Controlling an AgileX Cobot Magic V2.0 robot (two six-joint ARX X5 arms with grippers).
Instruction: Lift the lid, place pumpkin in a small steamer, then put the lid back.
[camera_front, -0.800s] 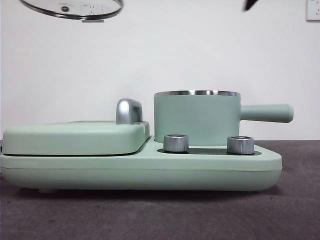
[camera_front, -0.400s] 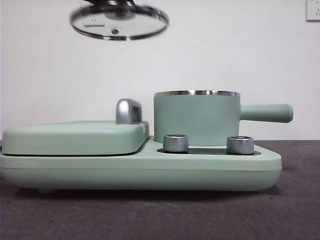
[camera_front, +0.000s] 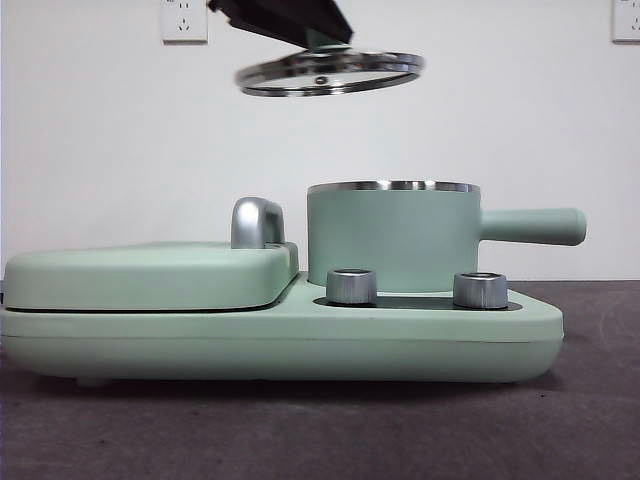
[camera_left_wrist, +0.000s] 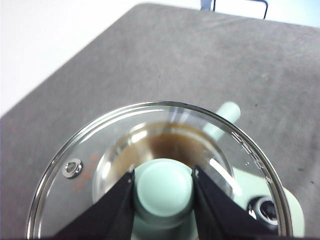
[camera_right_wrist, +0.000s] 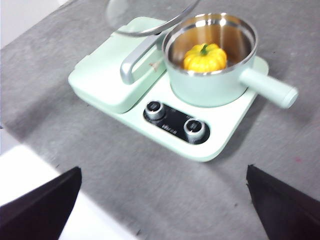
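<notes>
We see the wide mint-green appliance base standing on the grey surface, and on its left half lies the flat rectangular cover with its chrome handle upright near the cover's right edge. Just right of that handle, on the right half of the base, stands the small steamer, its steel rim uncovered and its long handle pointing toward the right edge of the surface. Two silver knobs sit along the front edge of the base, below the steamer.

In the air above, over the gap between the chrome handle and the steamer and overlapping the steamer's left side, hangs the lid, tilted a little with its right side higher. It is well clear of the steamer's rim. The left tool holds it: in the left wrist view we find the two black jaws pressed against either side of the mint-green knob, pinching it, with the glass disc spreading all round and the steamer's handle visible through the glass.

In the right wrist view the pumpkin sits inside the steamer, on its steel bottom, stem up. The right tool hangs high above the front part of the surface, well apart from everything, its jaws spread wide and holding nothing
</notes>
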